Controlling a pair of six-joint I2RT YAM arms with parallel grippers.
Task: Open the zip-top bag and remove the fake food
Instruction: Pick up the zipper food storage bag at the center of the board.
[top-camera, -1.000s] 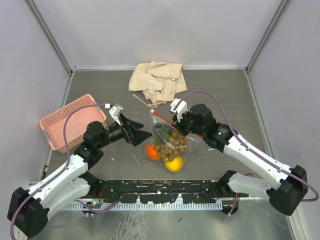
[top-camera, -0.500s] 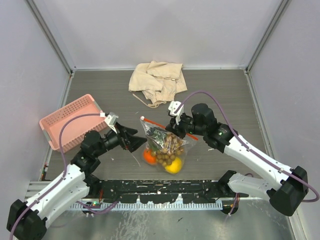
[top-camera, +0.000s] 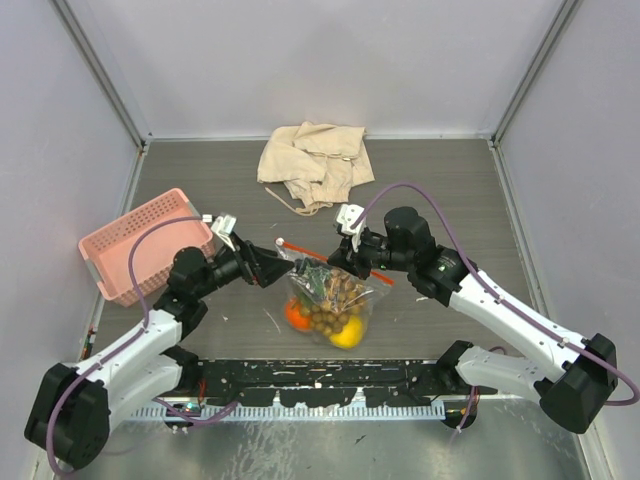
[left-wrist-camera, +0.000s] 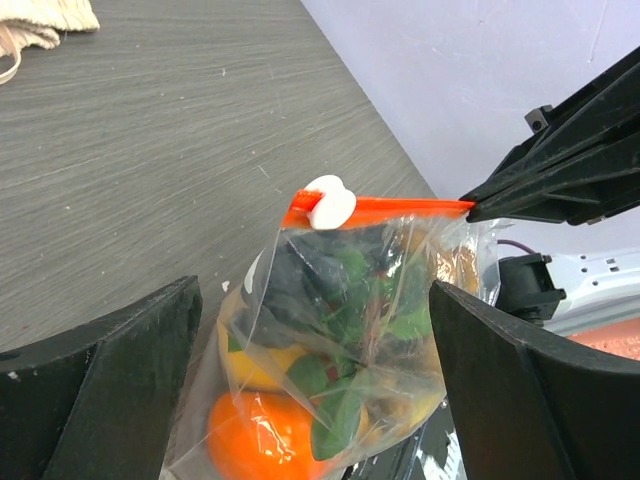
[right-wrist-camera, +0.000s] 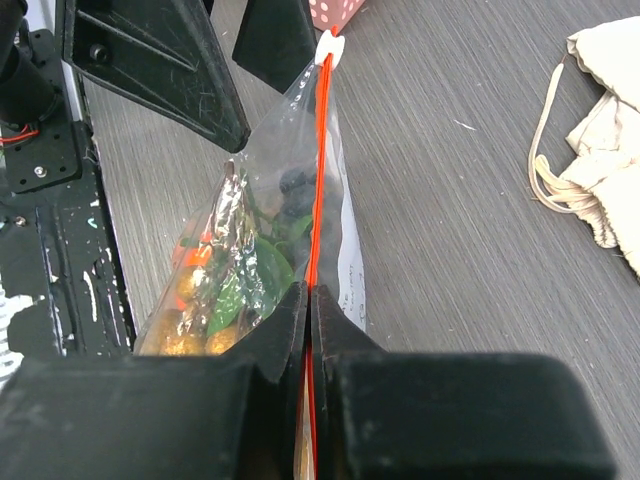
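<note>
The zip-top bag (top-camera: 335, 300) hangs upright off the table, its orange-red zip strip (left-wrist-camera: 390, 205) on top and shut. A white slider (left-wrist-camera: 328, 202) sits at the strip's left end. My right gripper (right-wrist-camera: 310, 297) is shut on the strip near its middle. My left gripper (left-wrist-camera: 315, 385) is open, one finger (left-wrist-camera: 110, 390) on each side of the bag's slider end, not touching it. The fake food is inside: an orange fruit (left-wrist-camera: 265, 440), a yellow lemon (top-camera: 347, 332), tan berries (top-camera: 325, 318), dark grapes (left-wrist-camera: 300, 270) and green leaves.
A pink mesh basket (top-camera: 130, 245) stands at the left, behind my left arm. A beige cloth (top-camera: 315, 160) with a drawstring lies at the back middle. A black rail (top-camera: 320, 380) runs along the near edge.
The right gripper has carried the bag to the left and levelled its zip strip. The left gripper came down around the slider end.
</note>
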